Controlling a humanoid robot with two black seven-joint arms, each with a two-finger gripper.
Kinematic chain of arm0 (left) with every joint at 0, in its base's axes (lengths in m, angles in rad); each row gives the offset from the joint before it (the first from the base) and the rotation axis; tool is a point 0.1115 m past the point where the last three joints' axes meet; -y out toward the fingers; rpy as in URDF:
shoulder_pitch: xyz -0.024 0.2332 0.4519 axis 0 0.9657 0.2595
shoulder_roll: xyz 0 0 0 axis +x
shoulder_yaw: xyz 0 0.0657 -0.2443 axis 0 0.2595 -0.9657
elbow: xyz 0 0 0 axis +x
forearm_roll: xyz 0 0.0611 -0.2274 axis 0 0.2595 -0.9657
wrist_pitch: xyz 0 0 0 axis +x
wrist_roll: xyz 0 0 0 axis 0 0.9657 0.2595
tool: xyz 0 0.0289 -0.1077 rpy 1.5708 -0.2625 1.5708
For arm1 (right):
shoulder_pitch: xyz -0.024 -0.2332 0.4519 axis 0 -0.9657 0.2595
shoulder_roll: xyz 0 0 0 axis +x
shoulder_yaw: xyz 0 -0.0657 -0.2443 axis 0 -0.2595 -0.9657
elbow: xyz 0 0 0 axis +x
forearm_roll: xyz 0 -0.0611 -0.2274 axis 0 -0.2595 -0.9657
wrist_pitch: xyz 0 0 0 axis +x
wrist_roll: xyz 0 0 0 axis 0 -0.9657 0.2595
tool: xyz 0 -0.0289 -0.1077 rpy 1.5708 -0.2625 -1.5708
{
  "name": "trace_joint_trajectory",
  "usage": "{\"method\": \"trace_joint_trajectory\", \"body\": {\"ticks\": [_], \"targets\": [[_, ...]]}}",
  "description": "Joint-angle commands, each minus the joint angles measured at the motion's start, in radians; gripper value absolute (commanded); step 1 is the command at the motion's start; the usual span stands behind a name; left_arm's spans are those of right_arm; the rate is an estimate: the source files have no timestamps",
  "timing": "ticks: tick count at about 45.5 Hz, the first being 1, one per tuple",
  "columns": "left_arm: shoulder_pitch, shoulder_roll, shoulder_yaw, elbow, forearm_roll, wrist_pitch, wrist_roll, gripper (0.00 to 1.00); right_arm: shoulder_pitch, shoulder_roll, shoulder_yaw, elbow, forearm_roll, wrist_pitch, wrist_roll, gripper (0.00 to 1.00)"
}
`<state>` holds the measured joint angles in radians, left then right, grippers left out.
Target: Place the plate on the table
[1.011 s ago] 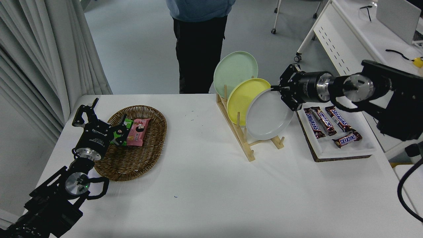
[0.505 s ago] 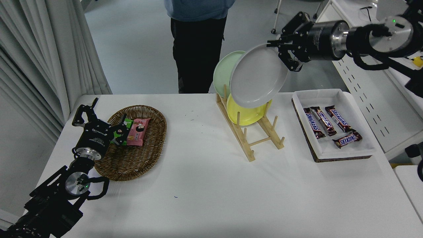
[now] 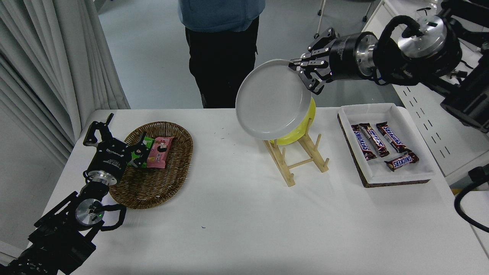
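Grey and plain, the plate [image 3: 272,100] hung in the air above the wooden rack [image 3: 296,154], tilted steeply with its face toward the camera, pinched at its upper right rim by your right claw [image 3: 301,72]. The claw was clamped on that rim; nothing else supported the plate. It hid most of the yellow plate [image 3: 301,126] standing in the rack behind it.

You should have judged it rigid and fairly light, probably plastic or melamine, with a smooth rim that could slip in a narrow pinch. Held at 1 edge point, its weight would lever against the fingers, so any quick swing risked rotating it in the grip. The rim was the only sensible hold; the shallow raised lip gave the fingers something to catch.

For setting it down, the open white surface [image 3: 244,214] in front of the rack looked the best spot, between the wicker basket [image 3: 153,183] and the tray of chocolate bars [image 3: 397,172]. You would have needed to level it first.

Your left claw [image 3: 100,130] sat parked over the basket's left side, spread wide. A person [image 3: 221,49] stood at the far edge.
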<state>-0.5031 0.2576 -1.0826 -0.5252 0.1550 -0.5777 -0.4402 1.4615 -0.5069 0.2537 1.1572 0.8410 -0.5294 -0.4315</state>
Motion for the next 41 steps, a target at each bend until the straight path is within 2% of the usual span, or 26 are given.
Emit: {"method": "trace_joint_trajectory", "body": {"ticks": [1,11,22,31,41], "targets": [[0.0,0.0,0.0,0.001,0.0,0.001,0.0,1.0,-0.023,0.068,0.025,-0.001,0.116,-0.231,0.002,0.0],[0.001,-0.001,0.0,-0.001,0.0,-0.001,0.0,1.0,-0.041,0.136,0.019,-0.01,0.2,-0.256,-0.003,0.0],[0.0,0.0,0.0,-0.001,0.0,-0.001,0.0,1.0,-0.15,0.202,0.018,-0.03,0.21,-0.256,-0.003,0.0],[0.0,0.0,0.0,-0.001,0.0,0.001,0.0,1.0,-0.259,0.278,0.015,-0.129,0.21,-0.256,-0.003,0.0],[0.0,0.0,0.001,-0.001,0.0,-0.001,0.002,1.0,-0.34,0.3,0.018,-0.182,0.213,-0.256,-0.003,0.0]]}}
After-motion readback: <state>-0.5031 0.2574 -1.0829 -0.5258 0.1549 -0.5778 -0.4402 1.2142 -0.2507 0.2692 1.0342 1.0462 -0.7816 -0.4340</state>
